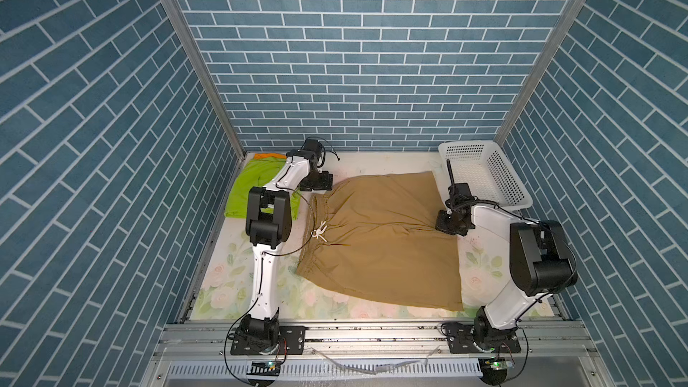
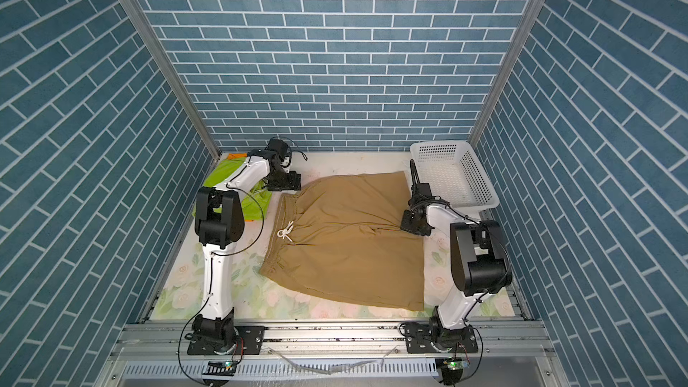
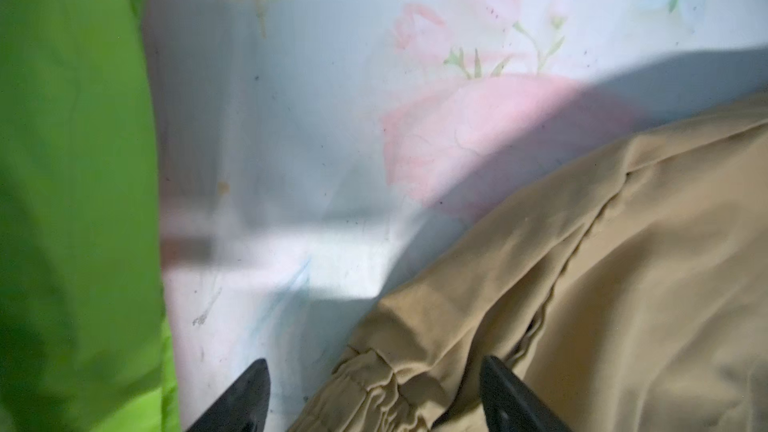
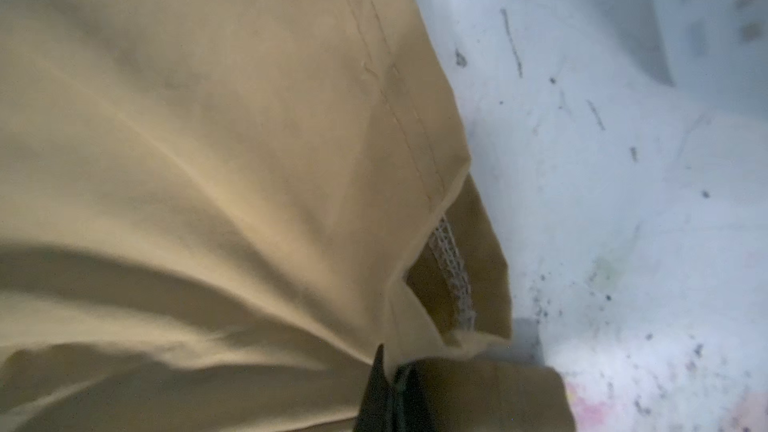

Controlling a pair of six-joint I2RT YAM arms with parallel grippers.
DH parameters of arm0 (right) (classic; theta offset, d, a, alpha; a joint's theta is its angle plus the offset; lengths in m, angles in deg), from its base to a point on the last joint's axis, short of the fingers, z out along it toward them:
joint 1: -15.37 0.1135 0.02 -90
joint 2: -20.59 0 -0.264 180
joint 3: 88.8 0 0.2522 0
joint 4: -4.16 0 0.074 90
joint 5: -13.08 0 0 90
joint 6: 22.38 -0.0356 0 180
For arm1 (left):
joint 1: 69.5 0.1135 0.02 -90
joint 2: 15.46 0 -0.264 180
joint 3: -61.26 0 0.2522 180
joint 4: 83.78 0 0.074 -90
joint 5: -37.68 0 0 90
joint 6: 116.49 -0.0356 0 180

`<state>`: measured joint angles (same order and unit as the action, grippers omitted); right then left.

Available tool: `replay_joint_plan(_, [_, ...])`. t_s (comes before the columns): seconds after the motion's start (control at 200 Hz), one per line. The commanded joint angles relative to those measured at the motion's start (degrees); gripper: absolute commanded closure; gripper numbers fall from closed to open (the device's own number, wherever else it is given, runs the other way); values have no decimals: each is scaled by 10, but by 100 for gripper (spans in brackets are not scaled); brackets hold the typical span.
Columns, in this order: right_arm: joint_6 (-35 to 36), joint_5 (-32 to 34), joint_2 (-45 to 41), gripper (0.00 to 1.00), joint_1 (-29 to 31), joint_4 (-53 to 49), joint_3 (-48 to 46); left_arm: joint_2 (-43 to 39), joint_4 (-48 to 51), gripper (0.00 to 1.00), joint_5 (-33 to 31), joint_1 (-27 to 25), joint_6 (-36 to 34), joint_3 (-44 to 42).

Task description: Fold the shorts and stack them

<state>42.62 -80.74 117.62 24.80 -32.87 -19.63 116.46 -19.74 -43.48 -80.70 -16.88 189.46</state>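
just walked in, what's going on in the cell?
Both arms are working the tan shorts, spread flat on the table. The right gripper is shut on its hem; the left gripper is open around the far waistband corner. The green shorts lie folded atop the orange shorts at far left.

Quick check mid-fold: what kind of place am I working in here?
Probably a staged robot test cell, not a home: brick-print wall panels on an aluminium frame, arm bases bolted to a metal rail, tan shorts on a floral table cover.
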Motion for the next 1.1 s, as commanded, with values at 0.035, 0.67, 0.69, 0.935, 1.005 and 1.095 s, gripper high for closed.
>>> replay_joint_plan(0.035, [17, 16, -7, 99, -8, -21, 8, 16, 49, 22, 19, 10, -25, 3])
replay_joint_plan(0.67, [16, 13, -22, 99, -10, -19, 4, 33, 55, 60, 97, 17, -40, -14])
replay_joint_plan(0.69, [16, 13, -22, 99, -10, -20, 4, 33, 57, 65, 96, 17, -42, -15])
replay_joint_plan(0.935, [15, 13, -27, 98, -10, -18, -3, 5, 59, 100, 88, 21, -54, -18])
replay_joint_plan(1.005, [14, 13, -35, 98, -10, -19, -13, -22, 49, 100, 83, 21, -53, -26])
replay_joint_plan(1.095, [12, 10, -50, 97, -10, -21, -28, -72, 16, 100, 77, 21, -45, -54])
